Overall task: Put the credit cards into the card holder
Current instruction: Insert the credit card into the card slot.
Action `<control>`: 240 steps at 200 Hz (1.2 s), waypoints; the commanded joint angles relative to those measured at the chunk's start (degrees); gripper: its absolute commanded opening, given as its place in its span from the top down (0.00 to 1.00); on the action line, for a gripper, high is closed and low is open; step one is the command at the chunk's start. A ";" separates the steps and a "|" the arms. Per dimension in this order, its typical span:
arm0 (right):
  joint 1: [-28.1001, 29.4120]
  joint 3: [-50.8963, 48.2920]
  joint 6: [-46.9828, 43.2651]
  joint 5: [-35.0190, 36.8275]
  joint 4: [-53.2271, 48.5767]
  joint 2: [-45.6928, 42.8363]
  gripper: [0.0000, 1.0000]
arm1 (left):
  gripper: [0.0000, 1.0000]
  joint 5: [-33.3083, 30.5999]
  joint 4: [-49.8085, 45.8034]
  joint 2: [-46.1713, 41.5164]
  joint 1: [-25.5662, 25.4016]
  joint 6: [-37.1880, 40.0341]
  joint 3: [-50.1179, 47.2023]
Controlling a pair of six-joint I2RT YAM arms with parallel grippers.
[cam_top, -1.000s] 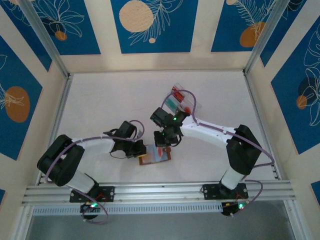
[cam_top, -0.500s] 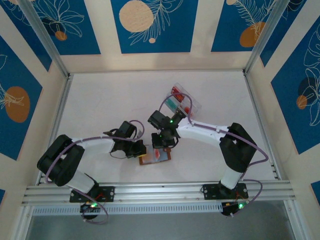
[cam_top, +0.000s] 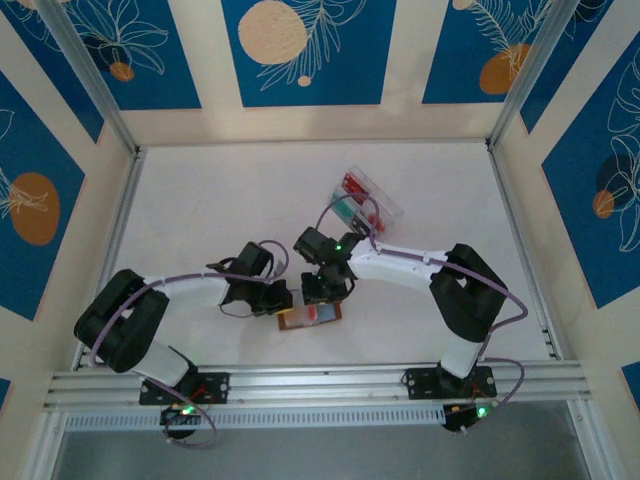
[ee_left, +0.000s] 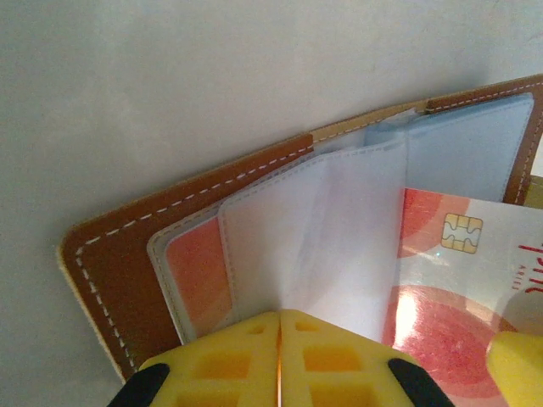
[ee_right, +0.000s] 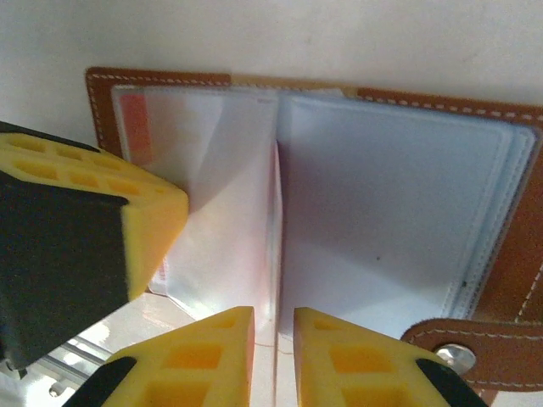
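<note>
The card holder lies open near the table's front, brown leather with clear sleeves. My left gripper is at its left edge, shut on a lifted clear sleeve. A red credit card with a gold chip lies partly under that sleeve. My right gripper hangs over the holder's far side; in the right wrist view its jaws stand slightly apart around a thin, reddish upright edge. One yellow fingertip of it sits at the card's end.
A clear plastic tray stands behind the right gripper, holding a red card and a teal card. The holder's snap tab lies beside my right fingers. The left gripper's finger is close on the left.
The right gripper has slid left and nearer, down over the open holder, and its jaws have parted a little. The left gripper has kept still, shut on the sleeve.
</note>
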 commanded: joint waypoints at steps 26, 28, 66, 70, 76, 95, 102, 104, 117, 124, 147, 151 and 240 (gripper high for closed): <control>0.43 -0.67 0.43 -1.67 -1.02 0.14 0.91 | 0.92 -2.14 -3.93 1.12 -0.36 0.36 -1.61; 0.49 -0.63 0.41 -1.65 -1.11 0.05 0.93 | 0.92 -2.06 -4.03 1.04 -0.38 0.39 -1.56; -0.68 -1.78 -0.20 -0.72 -1.63 -2.45 1.00 | 0.92 -4.59 -11.35 -4.80 -0.34 2.96 2.22; -0.99 -2.07 -0.21 -0.91 -1.43 -2.69 1.00 | 0.92 -5.67 -13.04 -5.57 -0.29 3.56 3.07; -1.40 -2.40 -0.33 -1.20 -1.25 -3.08 1.00 | 0.92 -7.24 -15.45 -6.66 -0.35 4.56 4.55; -2.03 -2.92 -1.00 -1.76 -0.81 -3.79 1.00 | 0.91 -10.19 -21.67 -9.51 -0.53 7.10 8.89; -2.26 -3.03 -1.24 -1.91 -0.74 -3.98 1.00 | 0.90 -10.52 -22.80 -10.07 -0.77 7.47 10.11; -2.29 -3.07 -1.26 -1.90 -0.71 -4.01 1.00 | 0.90 -10.50 -23.01 -10.13 -0.83 7.57 10.42; -2.73 -3.44 -1.70 -2.22 -0.23 -4.60 1.00 | 0.90 -9.69 -23.58 -9.81 -1.76 7.34 12.23; -3.06 -3.65 -1.87 -2.52 0.03 -4.93 1.00 | 0.90 -9.27 -23.32 -9.26 -2.72 6.97 13.00; -4.24 -4.52 -2.13 -3.77 0.96 -6.28 1.00 | 0.90 -8.30 -21.15 -5.62 -6.01 5.17 15.17; -4.38 -4.64 -2.27 -4.00 1.06 -6.46 1.00 | 0.90 -8.00 -20.60 -4.76 -6.40 4.82 15.47; -8.75 -8.95 -4.86 -6.02 5.00 -10.91 1.00 | 0.91 -11.00 -19.29 5.38 -8.66 4.72 14.94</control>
